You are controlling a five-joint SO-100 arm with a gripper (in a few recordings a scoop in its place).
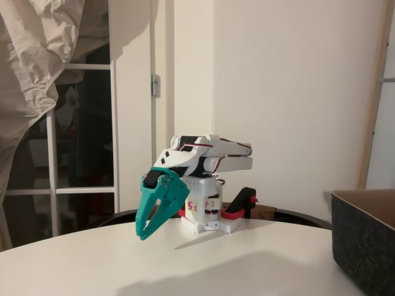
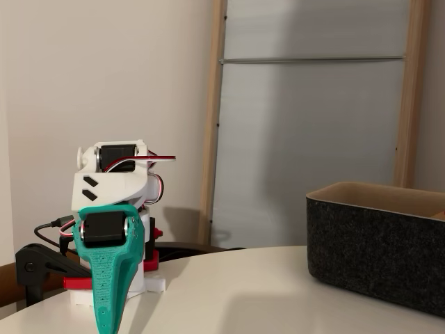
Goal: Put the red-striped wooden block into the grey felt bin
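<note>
Claw (image 1: 145, 233), teal: we log it clenched, empty, tips pointing mostly sideways just above the white table (image 1: 185, 265). Grey felt bin (image 2: 379, 243): we log it on the table, well apart, right in both fixed views.

— Grey felt bin (image 1: 365, 237)?
— Standing upright on the white table, at about four o'clock in a fixed view, cut off by the right edge. Dark charcoal outside, thick straight walls, tan-brown inside along the rim.
— And from the other side?
— Same bin (image 2: 375, 254) at about four o'clock again, open top up, near wall facing the camera, inside mostly hidden by that wall.
— Red-striped wooden block?
— Cannot tell where.
</note>
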